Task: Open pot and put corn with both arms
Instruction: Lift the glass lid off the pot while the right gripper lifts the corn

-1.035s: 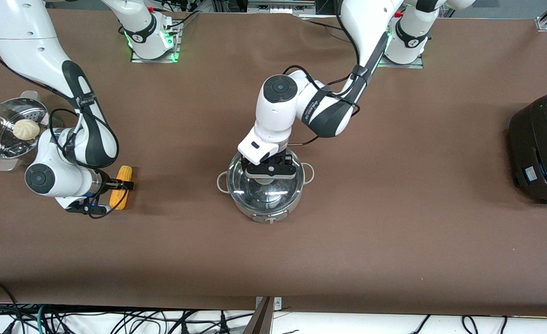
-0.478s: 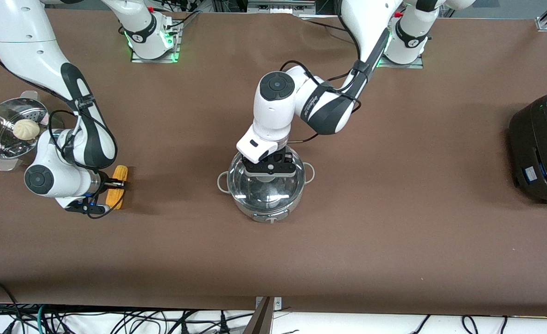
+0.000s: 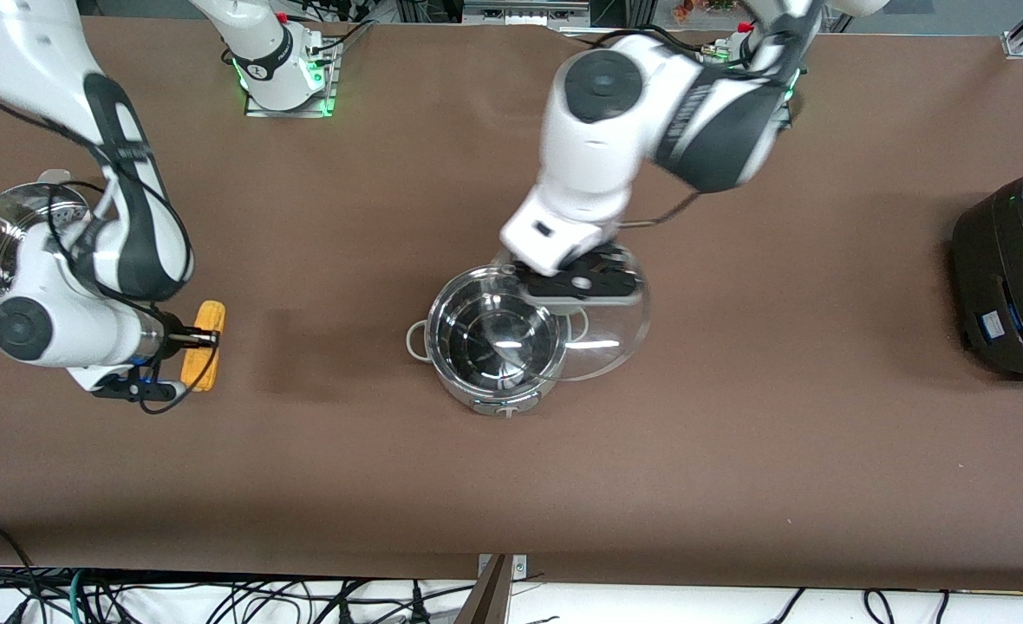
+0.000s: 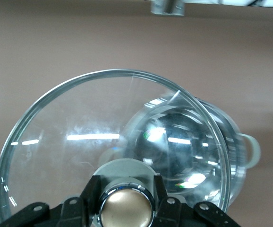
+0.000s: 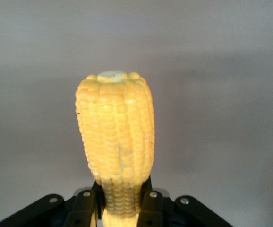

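Because the lid (image 3: 602,325) is held only by its knob (image 4: 126,208), a slip is judged the main risk: the glass could swing or drop onto the pot (image 3: 494,347) if the arm were moved sharply. The left gripper (image 3: 583,279) is clamped on that knob, and the lid hangs tilted over the pot's edge toward the left arm's end, so the pot is largely uncovered but partly overlapped. A collision between lid and corn (image 3: 201,344) is also conceivable if the lid is not carried clear. The right gripper (image 3: 208,340) is closed on the corn's narrow end (image 5: 120,198), lifted above the table (image 3: 737,451) near the right arm's end, well apart from the pot.
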### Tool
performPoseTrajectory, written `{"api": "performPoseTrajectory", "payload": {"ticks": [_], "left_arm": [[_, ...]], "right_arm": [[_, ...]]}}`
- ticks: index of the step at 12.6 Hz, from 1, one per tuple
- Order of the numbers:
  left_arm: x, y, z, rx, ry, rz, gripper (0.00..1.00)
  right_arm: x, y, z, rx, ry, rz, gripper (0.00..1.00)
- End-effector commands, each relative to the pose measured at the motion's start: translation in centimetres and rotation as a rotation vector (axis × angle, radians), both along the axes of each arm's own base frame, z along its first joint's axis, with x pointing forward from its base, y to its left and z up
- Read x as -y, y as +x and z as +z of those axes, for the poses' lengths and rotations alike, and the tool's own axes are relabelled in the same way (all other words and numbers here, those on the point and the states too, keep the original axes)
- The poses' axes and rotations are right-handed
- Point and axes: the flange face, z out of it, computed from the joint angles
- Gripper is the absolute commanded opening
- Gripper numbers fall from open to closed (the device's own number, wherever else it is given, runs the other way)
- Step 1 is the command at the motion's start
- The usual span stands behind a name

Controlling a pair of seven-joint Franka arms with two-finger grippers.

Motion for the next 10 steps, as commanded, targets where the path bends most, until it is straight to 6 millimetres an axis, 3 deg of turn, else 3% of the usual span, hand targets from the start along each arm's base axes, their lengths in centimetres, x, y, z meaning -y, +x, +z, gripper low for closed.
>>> {"api": "performPoseTrajectory", "payload": {"ticks": [1,3,5,6,8,10], "left_arm": [[-9.5,2.0,-0.5,-0.101,0.07,-0.109,0.02],[-18.3,4.3,-2.0,-0.153,0.076,-0.153,0.02],[-24.7,5.6,-3.9,-0.193,0.075,-0.17,0.02],[-27.5,6.0,-5.6,-0.204,0.072,-0.187,0.02],[-30.6,5.7,-9.2,-0.202,0.067,-0.206,0.02],[-32.1,4.3,-14.0,-0.22,0.062,-0.207,0.02]], "right_arm": [[-6.2,-1.1,10.8,0.027,0.046,0.062,0.03],[-12.2,-1.7,15.7,0.07,0.102,0.042,0.05],[-19.9,-2.9,17.4,0.106,0.174,0.023,0.05],[-23.9,-3.3,17.1,0.139,0.203,0.007,0.05],[-32.1,-4.9,15.3,0.189,0.25,-0.002,0.05],[-38.0,-6.1,12.3,0.216,0.297,-0.019,0.05]]}}
